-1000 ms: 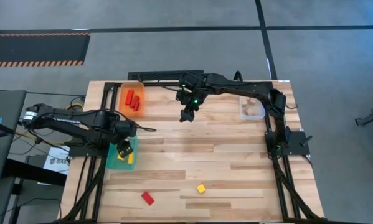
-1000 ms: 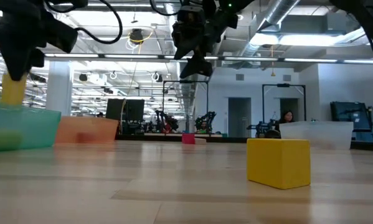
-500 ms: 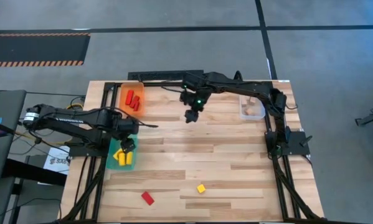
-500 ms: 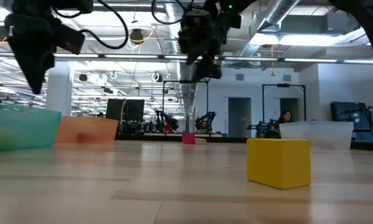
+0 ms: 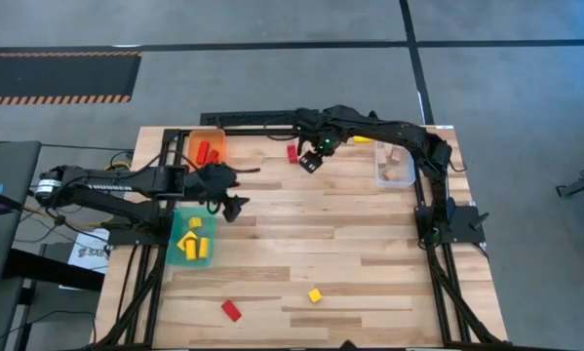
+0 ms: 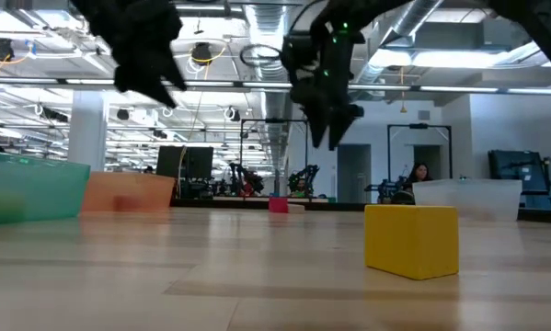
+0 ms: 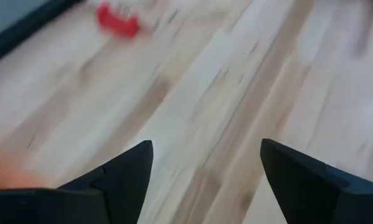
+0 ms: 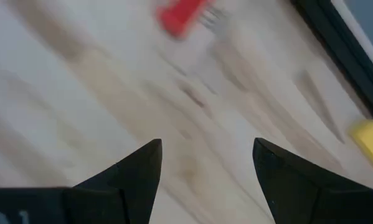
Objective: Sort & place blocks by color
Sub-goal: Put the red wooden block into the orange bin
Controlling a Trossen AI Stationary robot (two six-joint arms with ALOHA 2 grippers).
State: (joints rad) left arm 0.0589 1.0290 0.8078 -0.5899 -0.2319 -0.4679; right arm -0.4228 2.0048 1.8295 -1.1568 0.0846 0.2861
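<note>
left pincer (image 5: 235,207) beside the teal bin (image 5: 177,255), right pincer (image 5: 311,162) near a red block (image 5: 292,153), both spread wide, empty

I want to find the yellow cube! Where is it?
In the high view the yellow cube lies loose near the table's front edge, right of the red block, far from both grippers.

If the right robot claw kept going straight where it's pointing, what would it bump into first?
Probably the wooden table. The open right gripper points down at bare wood with the red block off to the side, though depth is hard to judge.
</note>
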